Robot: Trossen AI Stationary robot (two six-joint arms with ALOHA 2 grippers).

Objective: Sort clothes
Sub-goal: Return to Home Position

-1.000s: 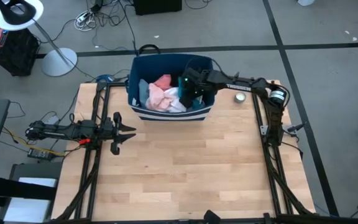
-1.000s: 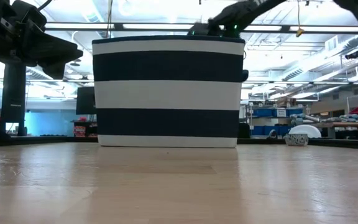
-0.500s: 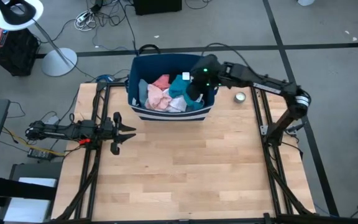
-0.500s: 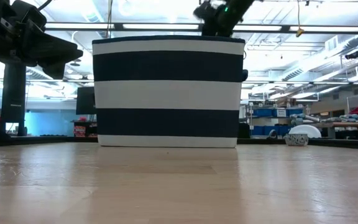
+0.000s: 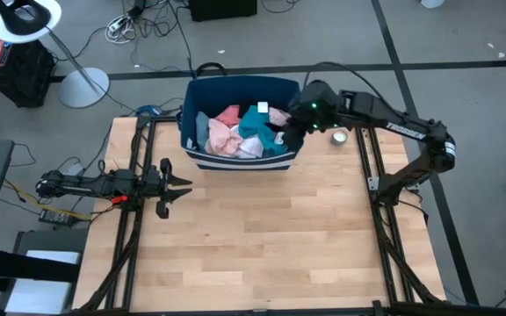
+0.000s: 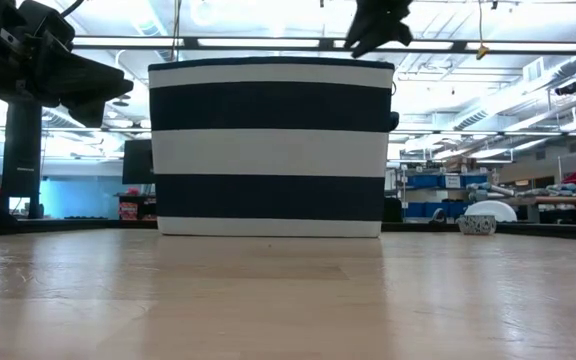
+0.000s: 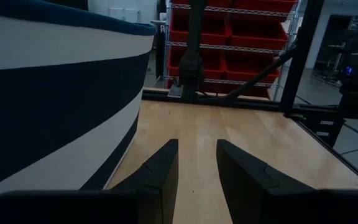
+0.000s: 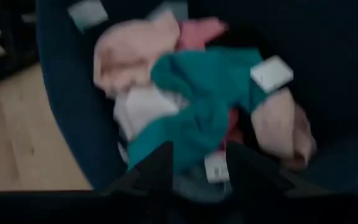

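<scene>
The clothes lie heaped in a navy bin with white stripes point(image 5: 240, 156) at the table's far edge: a teal piece point(image 5: 257, 132), coral-pink point(image 5: 228, 115), pale pink point(image 5: 220, 139) and white pieces point(image 5: 246, 149). In the right wrist view the teal piece point(image 8: 197, 93) lies on top, with pale pink point(image 8: 129, 53) beside it. My right gripper point(image 5: 286, 130) is open and empty over the bin's right part. It is above the rim in the low view point(image 6: 373, 35). My left gripper point(image 5: 185, 187) is open and empty, well above the table's left side, near the bin's wall point(image 7: 55, 112).
A small round metal tin point(image 5: 339, 137) sits on the table right of the bin. Bare wooden tabletop point(image 5: 262, 237) spreads in front of the bin toward the near edge. A lamp stand point(image 5: 82, 83) and cables lie on the floor beyond the table.
My right gripper has risen out of the bin to above its rim and gone toward the table's right edge, now over the bin's right part. The teal piece that it stood over is left uncovered on top of the heap.
</scene>
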